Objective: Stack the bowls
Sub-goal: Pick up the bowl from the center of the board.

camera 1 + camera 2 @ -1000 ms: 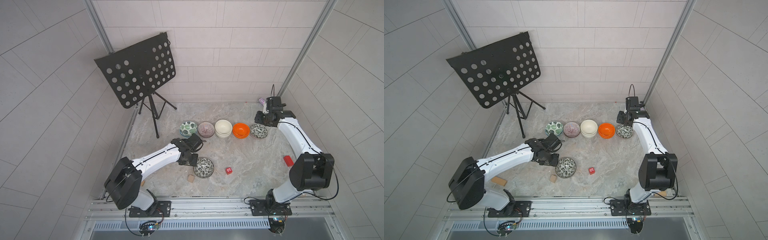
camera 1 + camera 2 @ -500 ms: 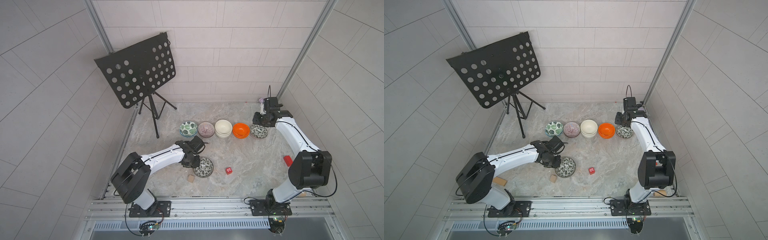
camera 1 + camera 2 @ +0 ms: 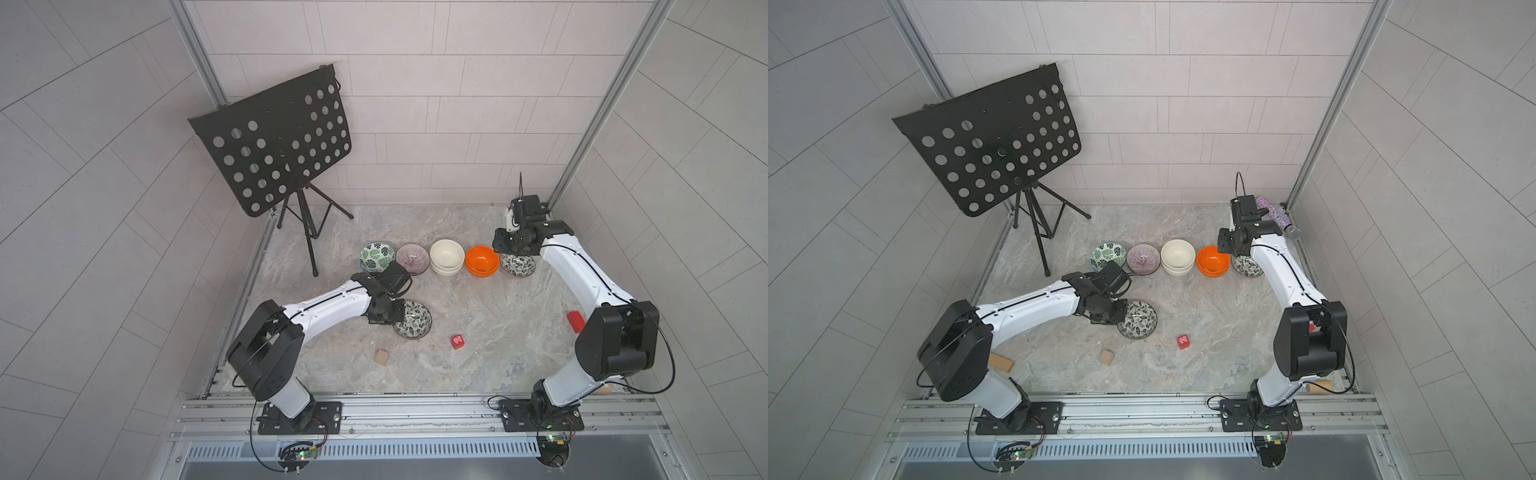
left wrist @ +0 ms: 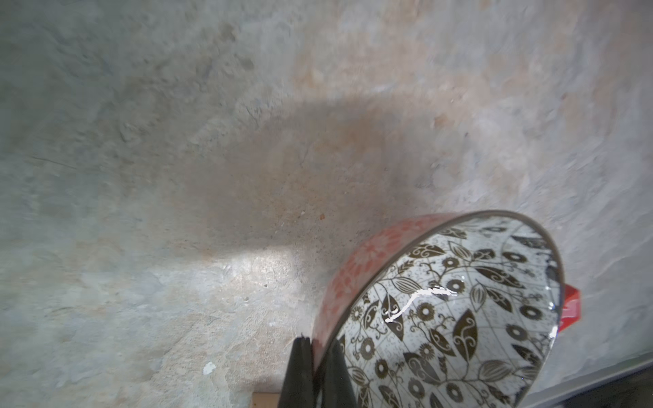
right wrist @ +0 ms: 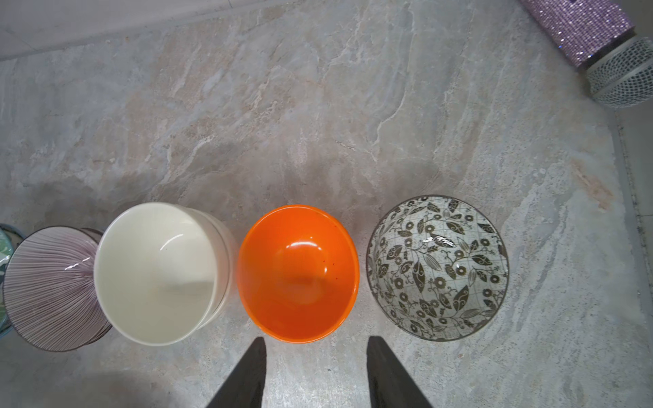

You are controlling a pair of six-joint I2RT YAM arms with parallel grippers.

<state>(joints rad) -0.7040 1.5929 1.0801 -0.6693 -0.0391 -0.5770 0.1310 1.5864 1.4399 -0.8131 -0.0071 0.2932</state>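
Near the middle of the bench point(image 3: 498, 332), a touch toward 6 o'clock in both top views, is a black-and-white leaf bowl point(image 3: 415, 322) with a red flowered outside. The left jaws are clamped on its rim at the bowl's 9 o'clock side, one finger point(image 4: 300, 374) outside the wall and the other inside. Whether the bowl is clear of the bench I cannot tell.

Toward 12 o'clock a row runs from 10 to 2: green-leaf bowl point(image 3: 376, 257), purple striped bowl point(image 3: 412, 258), cream bowls point(image 3: 446, 254) nested, orange bowls point(image 3: 481, 260) nested, and a second leaf bowl point(image 5: 438, 268). The right jaws hang in line with the orange bowls, half spread, holding nothing.

A red block point(image 3: 457, 341) lies at 4 o'clock of the gripped bowl, a wooden cube point(image 3: 381, 356) at 7.
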